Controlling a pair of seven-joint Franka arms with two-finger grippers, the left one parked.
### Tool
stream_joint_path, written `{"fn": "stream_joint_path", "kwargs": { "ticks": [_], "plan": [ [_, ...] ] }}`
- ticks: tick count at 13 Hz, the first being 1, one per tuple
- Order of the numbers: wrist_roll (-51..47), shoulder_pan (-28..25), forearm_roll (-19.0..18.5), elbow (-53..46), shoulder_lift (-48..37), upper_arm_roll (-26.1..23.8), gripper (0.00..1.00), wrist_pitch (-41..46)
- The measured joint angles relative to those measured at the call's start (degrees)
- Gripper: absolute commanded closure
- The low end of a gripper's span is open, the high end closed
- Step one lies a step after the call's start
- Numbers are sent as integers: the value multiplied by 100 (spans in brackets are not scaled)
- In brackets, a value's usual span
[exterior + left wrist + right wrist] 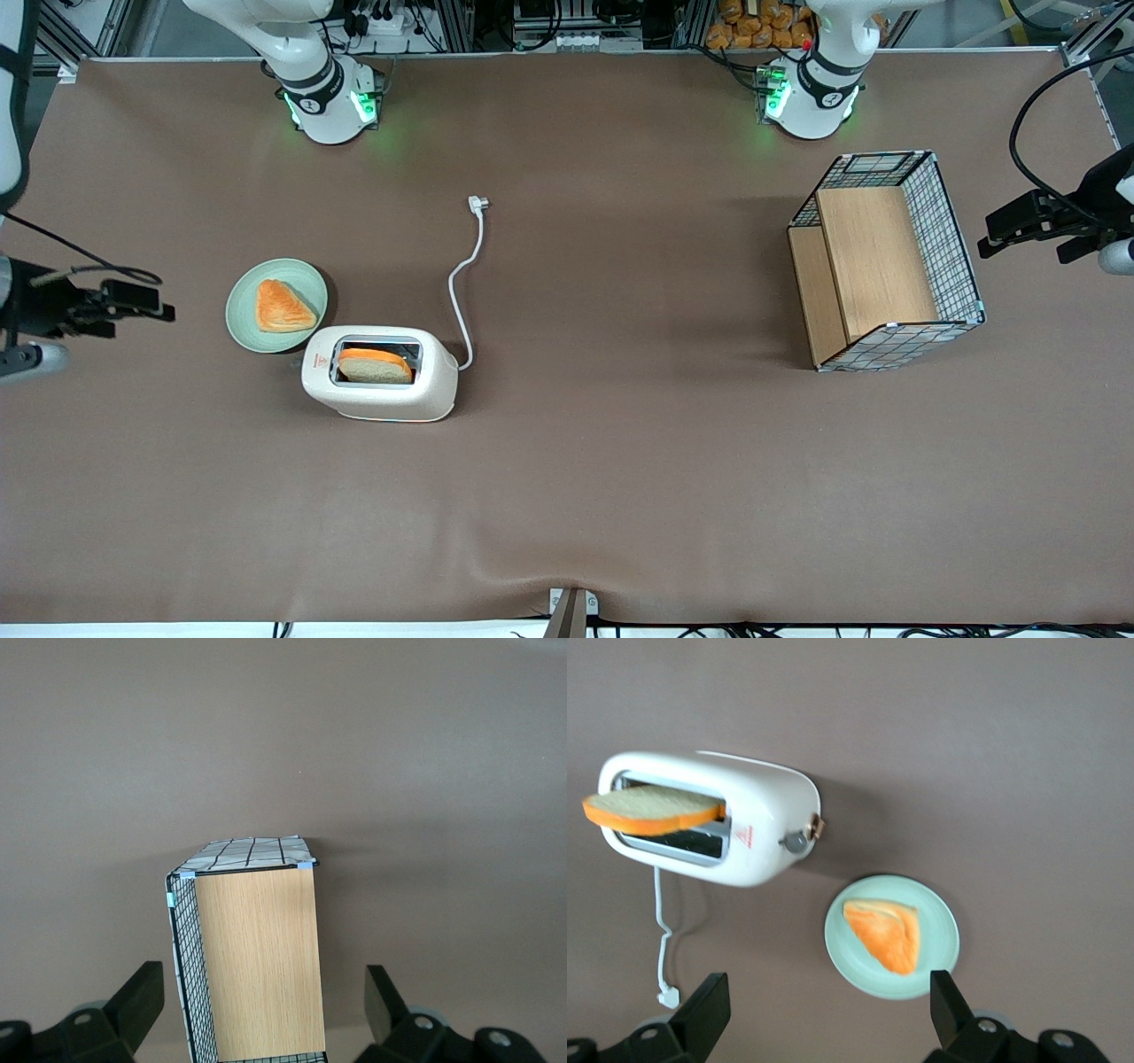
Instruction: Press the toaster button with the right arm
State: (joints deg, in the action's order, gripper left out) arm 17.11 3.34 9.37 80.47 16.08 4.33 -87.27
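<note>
We see the right arm's tool (824, 1014) hovering above the bench (620, 478), fingers apart, white toaster (381, 374) holding a bread slice (376, 365), grey button (795, 842) untouched, beside a green plate (276, 306)

Hand (824, 1014), fingers spread, hangs well off the toaster (381, 377); plate (276, 305) sits just beside the button (795, 842) end, w/ bare bench (620, 496) nearer cam.
</note>
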Motion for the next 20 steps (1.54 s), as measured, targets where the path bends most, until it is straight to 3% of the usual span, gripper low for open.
{"fn": "stream_joint_path", "kwargs": {
  "ticks": [6,10,14,20],
  "plan": [
    [-354,2,-363,504,-1115,5,0,240],
    [-1119,-10,-422,1091,-1822,-11,0,473],
    [-1224,-140,-809,1103,-1909,-24,0,508],
    [-1417,-181,-838,1034,-1911,-23,0,504]
  ]
}}
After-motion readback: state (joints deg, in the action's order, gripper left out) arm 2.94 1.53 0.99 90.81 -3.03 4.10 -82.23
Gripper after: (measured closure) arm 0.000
